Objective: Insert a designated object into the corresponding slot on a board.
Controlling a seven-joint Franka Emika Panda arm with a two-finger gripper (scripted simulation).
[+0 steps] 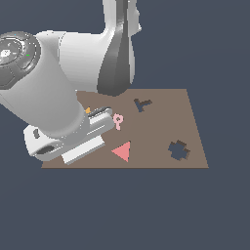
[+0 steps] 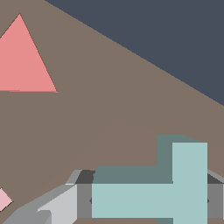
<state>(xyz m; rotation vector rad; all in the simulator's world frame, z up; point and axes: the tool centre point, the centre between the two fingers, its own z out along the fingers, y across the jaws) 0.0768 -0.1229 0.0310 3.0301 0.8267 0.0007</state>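
No readable mark.

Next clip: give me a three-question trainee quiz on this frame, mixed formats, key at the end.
1. True or false: the small flat teal T-shaped block lies between the fingers of the pincer in the wrist view.
2. Multiple choice: in the exterior view, the small dark T-shaped cutout on the flat brown rectangular board is: A) filled by the block; B) empty; C) covered by the red triangle.
3. Fill in: the larger dark cutout near the board's corner at the exterior view's right is ____-shaped.

Key: 1 true; 2 B; 3 cross.
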